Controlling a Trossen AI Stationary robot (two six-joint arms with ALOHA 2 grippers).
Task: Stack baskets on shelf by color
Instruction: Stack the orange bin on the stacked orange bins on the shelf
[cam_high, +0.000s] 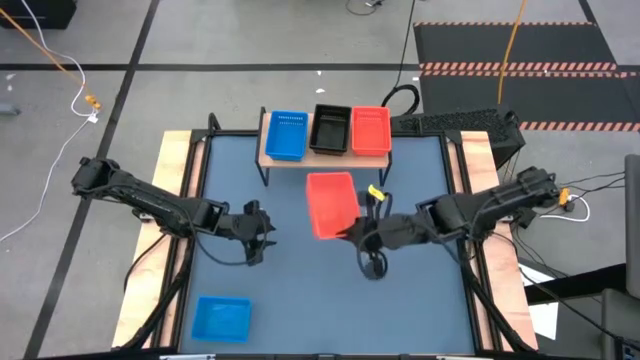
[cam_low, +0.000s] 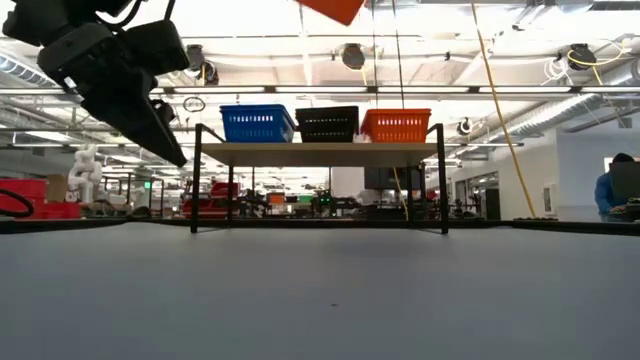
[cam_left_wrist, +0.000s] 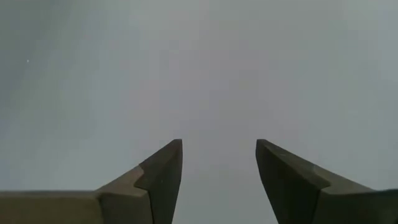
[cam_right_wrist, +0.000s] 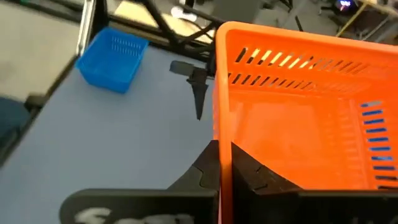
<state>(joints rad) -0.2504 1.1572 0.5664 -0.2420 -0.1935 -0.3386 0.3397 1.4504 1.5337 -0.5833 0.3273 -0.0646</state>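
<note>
My right gripper (cam_right_wrist: 225, 163) is clamped on one wall of the red basket (cam_high: 331, 204), airborne just near of the shelf (cam_high: 325, 158). Left gripper (cam_left_wrist: 219, 163) fingers apart, empty. Risk: single-wall pinch lets the basket swing, clipping the shelf edge.

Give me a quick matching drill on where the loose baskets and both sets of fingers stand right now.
Things:
1. carried red basket
2. loose blue basket
3. left gripper
4. right gripper

States:
A. fingers open, empty, over bare table
B. lying on the table's near left corner
C. fingers shut on a basket wall
D. lifted off the table, in front of the shelf

Pairs: 1-D, 2-B, 3-A, 4-C
</note>
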